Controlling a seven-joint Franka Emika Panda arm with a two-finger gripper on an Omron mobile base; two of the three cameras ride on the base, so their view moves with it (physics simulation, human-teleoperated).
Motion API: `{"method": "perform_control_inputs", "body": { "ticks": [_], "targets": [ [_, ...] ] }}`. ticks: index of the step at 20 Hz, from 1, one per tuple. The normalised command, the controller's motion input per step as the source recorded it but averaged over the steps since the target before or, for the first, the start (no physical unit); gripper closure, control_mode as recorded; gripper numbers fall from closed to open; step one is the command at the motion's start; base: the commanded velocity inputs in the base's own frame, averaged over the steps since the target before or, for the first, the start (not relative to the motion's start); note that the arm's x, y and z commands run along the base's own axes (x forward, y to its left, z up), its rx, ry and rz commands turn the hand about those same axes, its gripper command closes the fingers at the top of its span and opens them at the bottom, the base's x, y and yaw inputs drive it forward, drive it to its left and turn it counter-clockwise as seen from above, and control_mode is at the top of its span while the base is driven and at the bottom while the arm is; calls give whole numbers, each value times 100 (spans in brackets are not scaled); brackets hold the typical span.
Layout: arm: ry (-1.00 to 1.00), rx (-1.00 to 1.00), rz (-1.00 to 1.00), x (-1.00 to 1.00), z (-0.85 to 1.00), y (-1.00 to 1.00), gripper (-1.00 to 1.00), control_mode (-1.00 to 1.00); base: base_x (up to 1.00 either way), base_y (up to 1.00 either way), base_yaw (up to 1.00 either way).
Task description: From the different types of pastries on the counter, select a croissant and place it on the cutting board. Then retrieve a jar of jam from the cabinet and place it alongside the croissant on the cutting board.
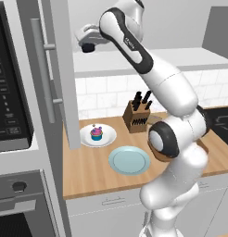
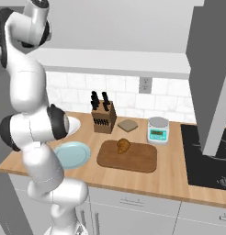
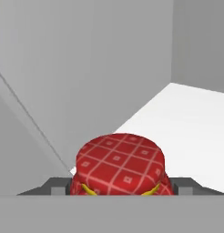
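Note:
The jar of jam (image 3: pixel 119 164), squat with a red checked lid, stands on the white shelf (image 3: pixel 186 123) inside the cabinet. My gripper (image 3: pixel 120 187) is around it, one dark fingertip (image 3: pixel 59 186) pressed to each side. In the left base view my hand (image 1: pixel 85 39) reaches high past the open cabinet door (image 1: pixel 60 69). The croissant (image 2: pixel 123 146) lies on the dark cutting board (image 2: pixel 133 161) on the counter (image 1: pixel 88 178). The cupcake (image 1: pixel 96 133) sits on a white plate (image 1: pixel 109 138).
A light blue plate (image 1: pixel 129 160) lies near the counter's front edge, with a knife block (image 1: pixel 136 115) behind it. A kitchen scale (image 2: pixel 158 129) and a stovetop (image 2: pixel 206 156) are to the right. A microwave (image 1: pixel 9 92) is at the left. Another open door (image 2: pixel 211 78) hangs at the right.

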Motion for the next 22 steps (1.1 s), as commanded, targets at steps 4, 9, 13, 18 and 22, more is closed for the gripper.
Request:
{"method": "perform_control_inputs", "body": {
  "ticks": [4,9,13,18,22],
  "targets": [
    [-13,-3,0,-68,-90,-24,100,-100,0,0,0],
    [-22,-8,0,-71,-100,-24,100,-100,0,0,0],
    [-23,-2,0,-54,-96,-54,100,-100,0,0,0],
    [-31,-2,-4,-50,-78,-67,100,-100,0,0,0],
    [-29,-13,-44,-4,-57,-22,100,-100,0,0,0]
  ]
}}
